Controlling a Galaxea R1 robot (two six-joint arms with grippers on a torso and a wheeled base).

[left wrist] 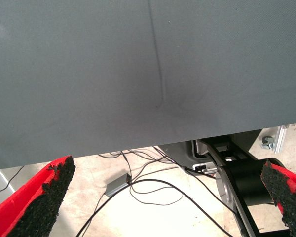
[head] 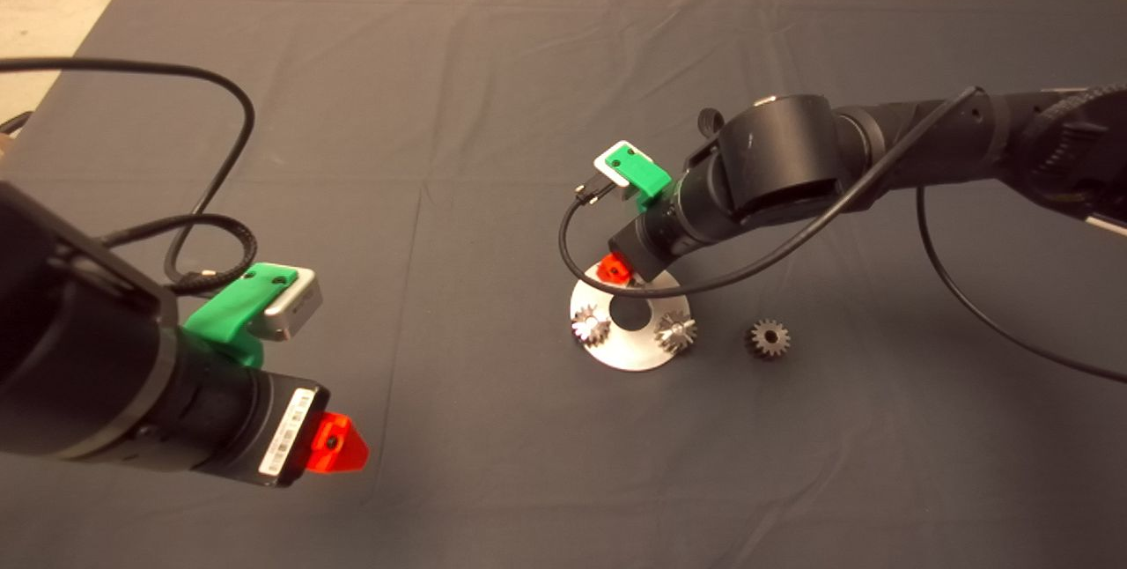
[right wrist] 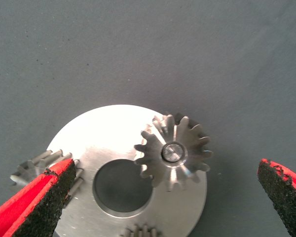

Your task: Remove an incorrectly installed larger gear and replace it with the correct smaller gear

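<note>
A round silver plate [head: 629, 356] lies on the mat and carries two shiny small gears [head: 590, 325] [head: 676, 333]. The smaller gear [head: 769, 339], dark, lies loose on the mat just right of the plate. My right gripper [head: 616, 271] hangs over the plate's far edge and hides the larger gear in the head view. In the right wrist view the right gripper [right wrist: 166, 164] is open wide above the plate [right wrist: 103, 133]. The larger gear [right wrist: 173, 152] sits between the fingers, and only a few teeth of one shiny gear [right wrist: 143, 231] show at the picture's edge.
My left gripper [head: 339, 446] waits open at the lower left, above bare mat; its wrist view [left wrist: 166, 163] shows the mat's edge and cables on the floor. The right arm's cable [head: 792, 243] loops above the plate. A second shiny gear [right wrist: 37, 165] sits behind one finger.
</note>
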